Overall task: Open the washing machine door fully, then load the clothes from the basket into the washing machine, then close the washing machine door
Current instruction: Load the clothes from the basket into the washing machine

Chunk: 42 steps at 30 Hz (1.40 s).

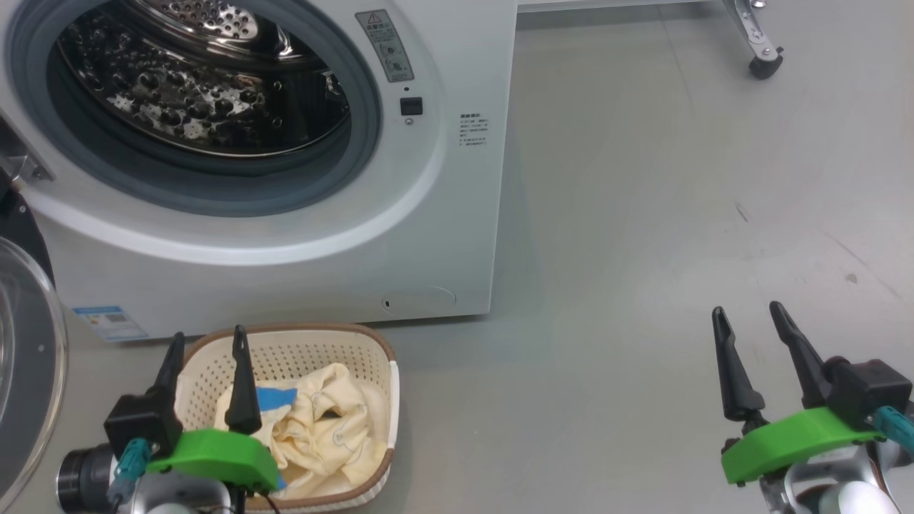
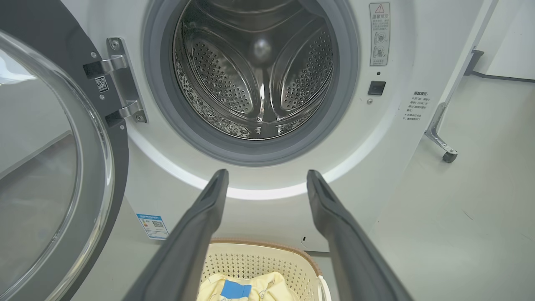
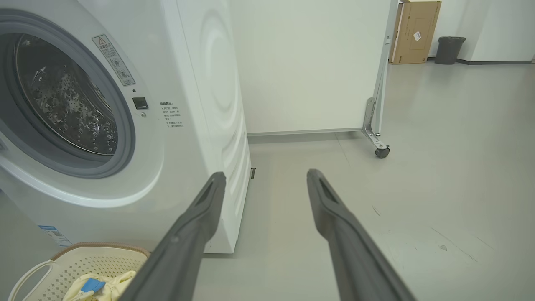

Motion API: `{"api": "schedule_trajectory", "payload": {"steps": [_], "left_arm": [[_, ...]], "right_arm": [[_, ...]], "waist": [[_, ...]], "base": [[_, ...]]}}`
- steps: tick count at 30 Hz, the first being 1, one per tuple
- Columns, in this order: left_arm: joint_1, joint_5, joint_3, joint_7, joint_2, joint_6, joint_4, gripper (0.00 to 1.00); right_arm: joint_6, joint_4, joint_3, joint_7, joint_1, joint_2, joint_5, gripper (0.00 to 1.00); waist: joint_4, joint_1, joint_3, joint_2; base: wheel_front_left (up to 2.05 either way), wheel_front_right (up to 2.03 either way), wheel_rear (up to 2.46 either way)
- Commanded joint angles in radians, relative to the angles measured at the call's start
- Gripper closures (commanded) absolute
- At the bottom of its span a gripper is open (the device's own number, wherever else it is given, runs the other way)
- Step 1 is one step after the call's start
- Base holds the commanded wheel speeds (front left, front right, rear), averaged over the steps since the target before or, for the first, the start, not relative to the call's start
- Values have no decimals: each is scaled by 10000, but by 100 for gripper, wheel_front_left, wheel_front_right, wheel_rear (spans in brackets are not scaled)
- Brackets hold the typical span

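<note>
One warning-triangle label [image 1: 384, 44] on the washing machine [image 1: 285, 285]

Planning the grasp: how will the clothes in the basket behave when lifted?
The clothes lie crumpled in soft folds, so they will probably sag and trail. The fabric looks thin, so likely light.

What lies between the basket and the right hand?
Nothing but bare grey floor: in the head view, the stretch from the basket to the open right hand holds no object.
</note>
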Motion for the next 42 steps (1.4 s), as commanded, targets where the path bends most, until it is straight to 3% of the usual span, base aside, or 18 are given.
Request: {"api": "schedule_trajectory", "payload": {"steps": [1, 20, 29, 42], "left_arm": [[-349, 27, 358, -121, 275, 107, -272, 0], [-515, -268, 179, -16, 273, -63, 393, 0], [-1666, -625, -47, -14, 251, -849, 2520, 0], [-4682, -1220, -397, 486, 75, -2357, 7138, 0]], "right_arm": [[17, -289, 243, -87, -422, -100, -61, 0], [17, -317, 267, -99, -452, -100, -16, 0], [17, -394, 413, -162, -870, -100, 31, 0], [17, -189, 706, -698, -1998, -100, 393, 0]], "waist": [[-2, 0, 0, 0], [-3, 0, 189, 0], [-94, 0, 1214, 0], [-605, 0, 3534, 0]], "base": [[0, 0, 0], [0, 0, 0], [0, 0, 0], [0, 0, 0]]}}
